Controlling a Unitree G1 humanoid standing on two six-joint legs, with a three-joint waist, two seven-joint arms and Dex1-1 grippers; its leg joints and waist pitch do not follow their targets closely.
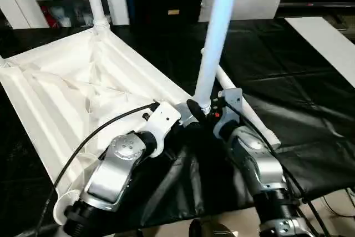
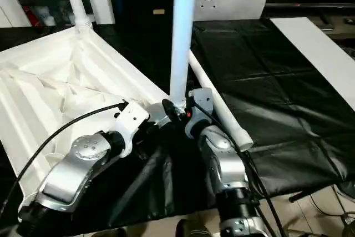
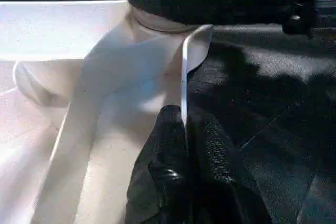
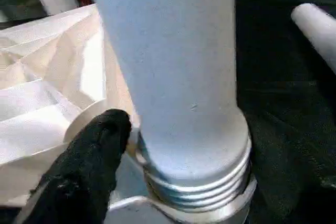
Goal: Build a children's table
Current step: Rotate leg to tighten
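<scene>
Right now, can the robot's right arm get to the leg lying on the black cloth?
Probably yes. The loose leg lies just beside the right gripper, with nothing between them. But that gripper is at the base of the upright leg, so it would have to leave that first.

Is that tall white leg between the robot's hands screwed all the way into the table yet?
Not yet. The leg stands upright in the tabletop's corner socket, but several screw threads at its base are exposed above the socket rim.

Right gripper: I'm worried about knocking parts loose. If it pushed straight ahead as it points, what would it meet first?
Most likely the upright leg, right at its ribbed collar; the right gripper looks almost against it.
</scene>
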